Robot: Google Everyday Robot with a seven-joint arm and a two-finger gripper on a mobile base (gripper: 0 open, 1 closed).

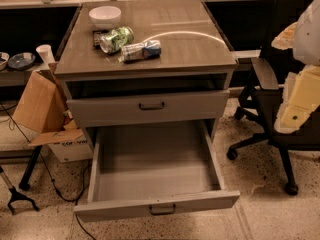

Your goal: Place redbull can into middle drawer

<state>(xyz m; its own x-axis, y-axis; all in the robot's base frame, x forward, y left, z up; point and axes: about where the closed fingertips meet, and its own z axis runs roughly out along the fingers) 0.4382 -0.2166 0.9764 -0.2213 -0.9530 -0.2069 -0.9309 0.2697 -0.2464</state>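
The redbull can (pixel 141 50) lies on its side on the grey cabinet's top (pixel 190 44), left of centre. The middle drawer (pixel 155 176) is pulled fully open below, and its plain grey inside holds nothing. The taller-fronted drawer (pixel 150 105) above it is shut. My gripper (pixel 291 118) is a cream-yellow shape at the right edge, in front of the chair. It is well right of the cabinet and about level with the shut drawer. It holds nothing that shows.
A fatter green-and-white can (pixel 116 39) lies just behind the redbull can, over a dark flat object (pixel 97 36). A white bowl (pixel 105 16) stands at the back left. A black office chair (pixel 270 104) stands right of the cabinet, and a cardboard box (pixel 42 106) and a white cup (pixel 45 54) are to its left.
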